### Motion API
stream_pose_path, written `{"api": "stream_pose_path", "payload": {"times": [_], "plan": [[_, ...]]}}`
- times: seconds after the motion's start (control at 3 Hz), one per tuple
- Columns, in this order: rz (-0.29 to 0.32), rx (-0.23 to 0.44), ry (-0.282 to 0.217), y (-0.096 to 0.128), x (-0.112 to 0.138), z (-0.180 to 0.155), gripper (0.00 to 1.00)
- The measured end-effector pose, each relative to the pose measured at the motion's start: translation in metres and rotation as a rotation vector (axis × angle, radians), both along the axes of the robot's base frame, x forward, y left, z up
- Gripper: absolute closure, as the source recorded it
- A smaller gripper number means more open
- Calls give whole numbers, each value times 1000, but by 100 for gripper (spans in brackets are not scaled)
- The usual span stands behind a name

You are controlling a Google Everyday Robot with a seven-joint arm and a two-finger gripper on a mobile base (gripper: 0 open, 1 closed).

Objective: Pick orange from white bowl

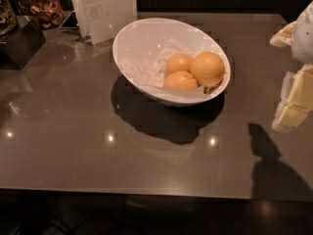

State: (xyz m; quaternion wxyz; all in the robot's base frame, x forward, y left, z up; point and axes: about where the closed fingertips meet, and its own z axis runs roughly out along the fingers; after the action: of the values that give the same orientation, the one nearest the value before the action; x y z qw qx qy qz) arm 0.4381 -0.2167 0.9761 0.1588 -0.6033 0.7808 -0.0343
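Observation:
The white bowl point(142, 45) stands on the brown table, a little behind its middle, lined with crumpled white paper. Three oranges lie in its right half. The orange point(208, 68), the largest, is on the right. Two smaller oranges lie to its left, one at the back point(178, 62) and one at the front point(180, 81). My gripper point(295, 102) hangs at the right edge of the view, well to the right of the bowl and above the table. It casts a shadow on the table below it.
A white paper bag point(105, 9) stands behind the bowl at the back left. Glass jars with dried snacks point(41, 6) and a dark block point(19, 40) are at the far left. The table's front edge point(146, 190) runs across the lower view.

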Motion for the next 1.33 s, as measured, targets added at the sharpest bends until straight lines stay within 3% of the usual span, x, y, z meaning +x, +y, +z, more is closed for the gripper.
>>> {"api": "stream_pose_path", "payload": {"times": [0.33, 1.0, 1.33], "plan": [[5, 4, -8, 2, 3, 2, 0], [150, 83, 7, 48, 75, -7, 0], [149, 89, -1, 48, 78, -7, 0]]}}
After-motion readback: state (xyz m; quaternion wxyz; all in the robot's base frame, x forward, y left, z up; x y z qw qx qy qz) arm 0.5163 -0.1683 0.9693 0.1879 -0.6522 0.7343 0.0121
